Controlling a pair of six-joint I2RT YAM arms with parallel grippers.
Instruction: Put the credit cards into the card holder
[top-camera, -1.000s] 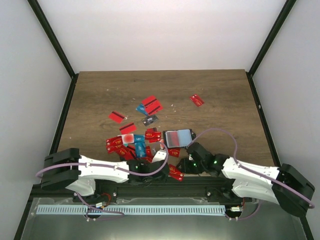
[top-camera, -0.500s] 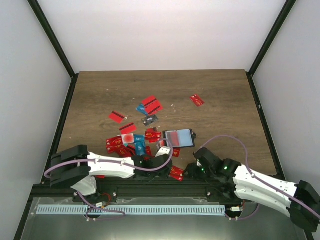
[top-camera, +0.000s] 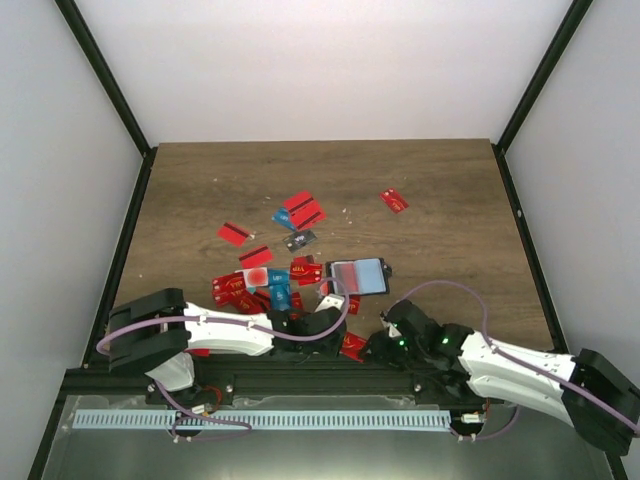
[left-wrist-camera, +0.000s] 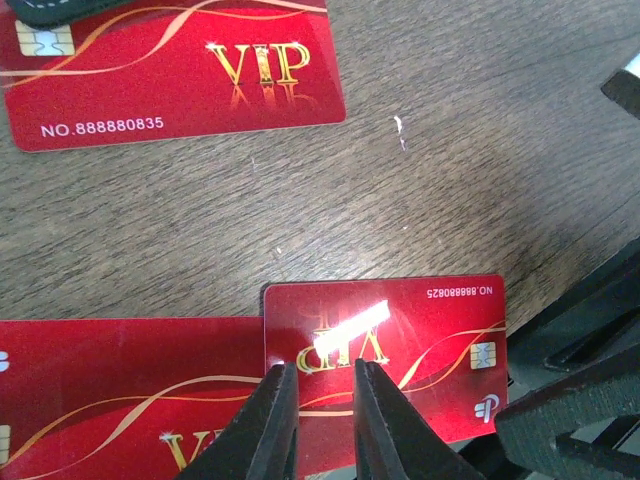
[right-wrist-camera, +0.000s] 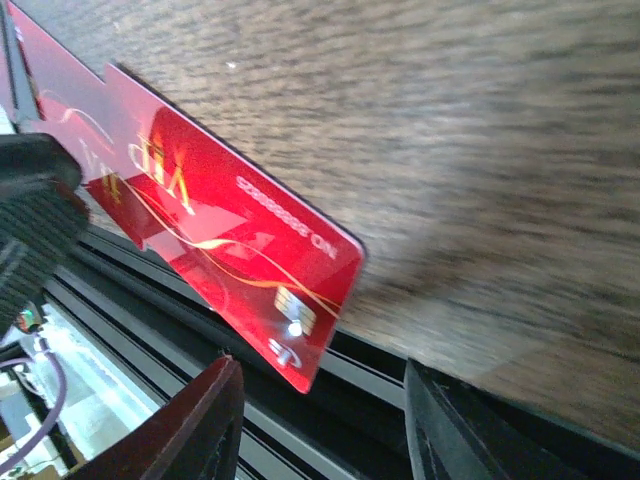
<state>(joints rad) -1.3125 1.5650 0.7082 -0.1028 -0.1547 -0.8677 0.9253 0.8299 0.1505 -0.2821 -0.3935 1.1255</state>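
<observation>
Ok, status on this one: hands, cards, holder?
Left hand barely open, tips over red VIP card at near table edge. Right hand open at that card's overhanging corner. Card holder lies open, unheld; other cards piled beside it.

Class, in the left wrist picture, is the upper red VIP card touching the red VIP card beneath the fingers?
Apart. The left wrist view shows bare wooden table between the upper red plastic VIP card and the lower red plastic VIP card.
</observation>
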